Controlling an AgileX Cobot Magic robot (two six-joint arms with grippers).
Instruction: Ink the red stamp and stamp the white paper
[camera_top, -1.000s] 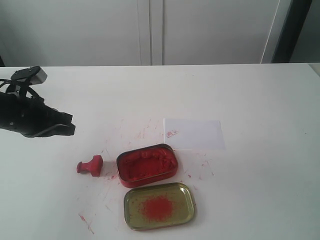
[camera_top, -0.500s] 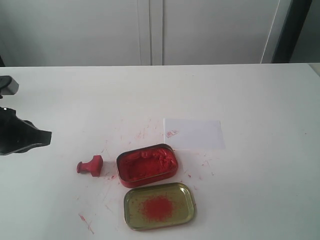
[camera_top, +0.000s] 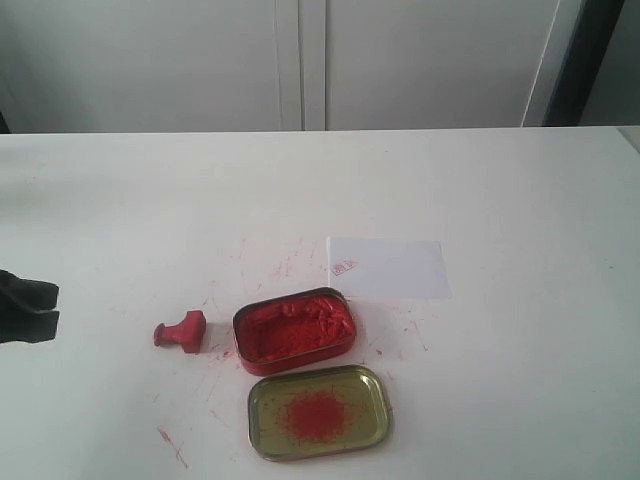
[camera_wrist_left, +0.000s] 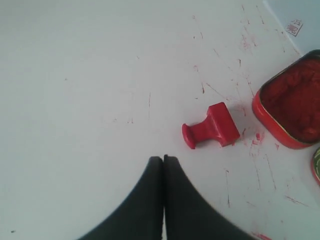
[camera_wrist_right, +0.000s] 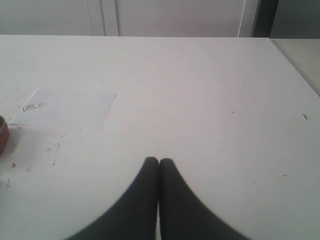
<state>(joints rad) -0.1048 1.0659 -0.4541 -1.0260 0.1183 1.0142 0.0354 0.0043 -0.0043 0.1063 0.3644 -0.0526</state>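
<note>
Red stamp (camera_top: 181, 331) lies toppled on its side.
White paper (camera_top: 388, 268) lies flat well apart, a tiny red imprint near one corner.

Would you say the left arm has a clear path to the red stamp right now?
Probably yes: only table lies between the left claw and the stamp, though the claw is shut.

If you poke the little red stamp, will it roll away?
Probably not. The red stamp lies on its side, and its blocky base has flat edges, so it would likely slide or pivot rather than roll. It looks small and solid, so it is probably light and stiff.
</note>
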